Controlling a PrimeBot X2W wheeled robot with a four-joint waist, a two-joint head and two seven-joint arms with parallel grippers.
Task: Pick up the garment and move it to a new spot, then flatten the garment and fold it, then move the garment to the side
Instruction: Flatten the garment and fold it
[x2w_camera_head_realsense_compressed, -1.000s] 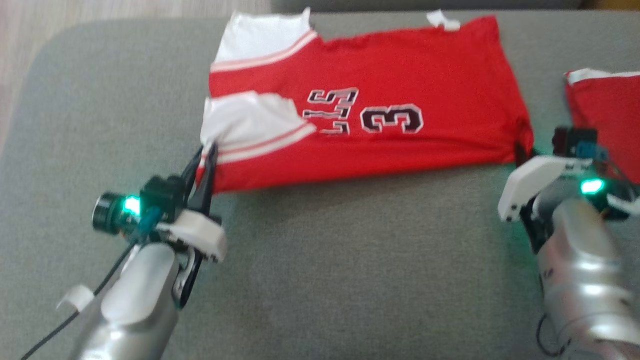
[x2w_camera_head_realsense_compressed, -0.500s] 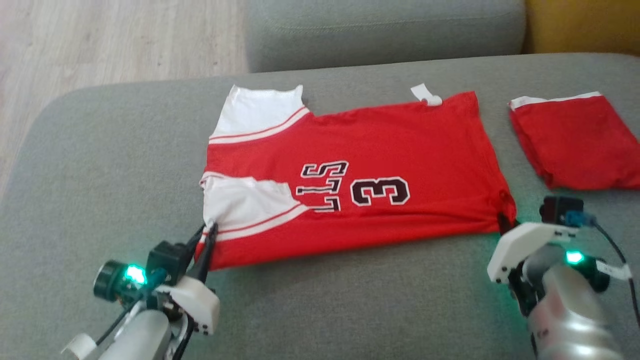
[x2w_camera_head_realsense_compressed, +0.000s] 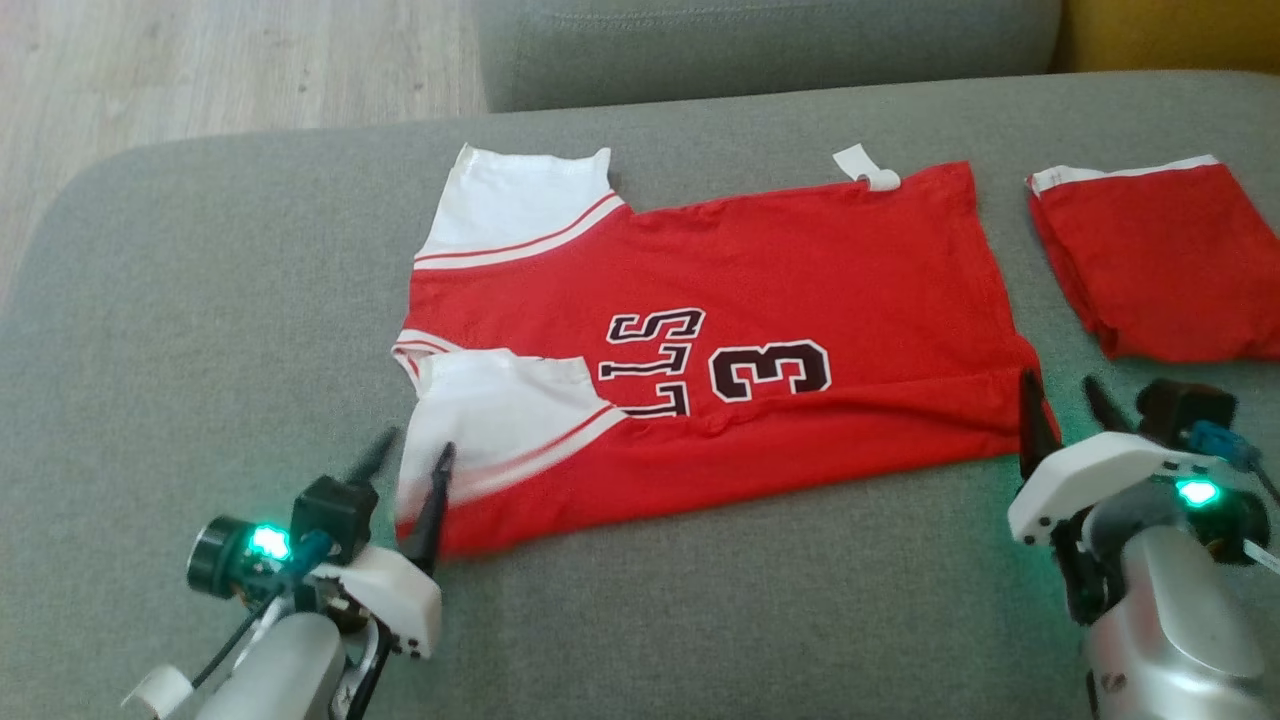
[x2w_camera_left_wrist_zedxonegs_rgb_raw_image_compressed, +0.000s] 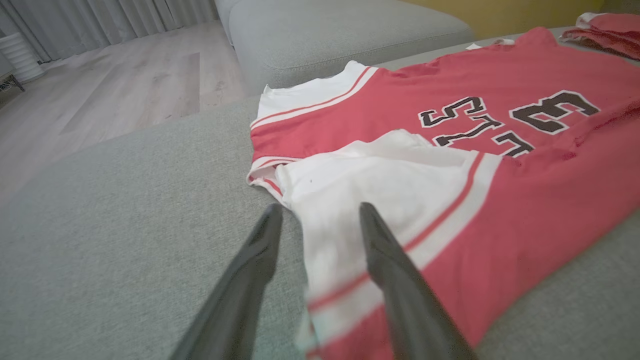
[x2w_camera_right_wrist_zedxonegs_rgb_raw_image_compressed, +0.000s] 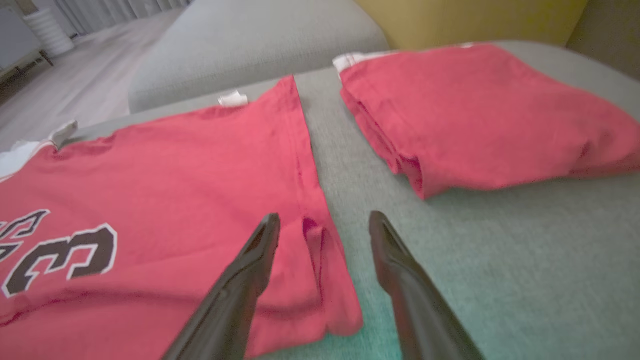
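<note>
Two grippers, fingers spread and holding nothing: the left gripper (x2w_camera_head_realsense_compressed: 417, 445) straddles the near-left corner of the red jersey (x2w_camera_head_realsense_compressed: 760, 290), which lies flat on the grey cushion (x2w_camera_head_realsense_compressed: 200, 300), and the right gripper (x2w_camera_head_realsense_compressed: 1057, 385) brackets its near-right hem corner, a folded red garment (x2w_camera_head_realsense_compressed: 1160, 260) lying farther right. Thin, limp cloth will likely sag and drag, so pinch both near corners through all layers.

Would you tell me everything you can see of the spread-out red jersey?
The red jersey lies flat on the grey sofa cushion, near sleeve folded onto its front. Soft fabric, white sleeves with red stripes, black letters and a 3, a white tag at its far edge. Open left gripper straddles its sleeve edge; open right gripper straddles its hem corner; contact unclear.
</note>
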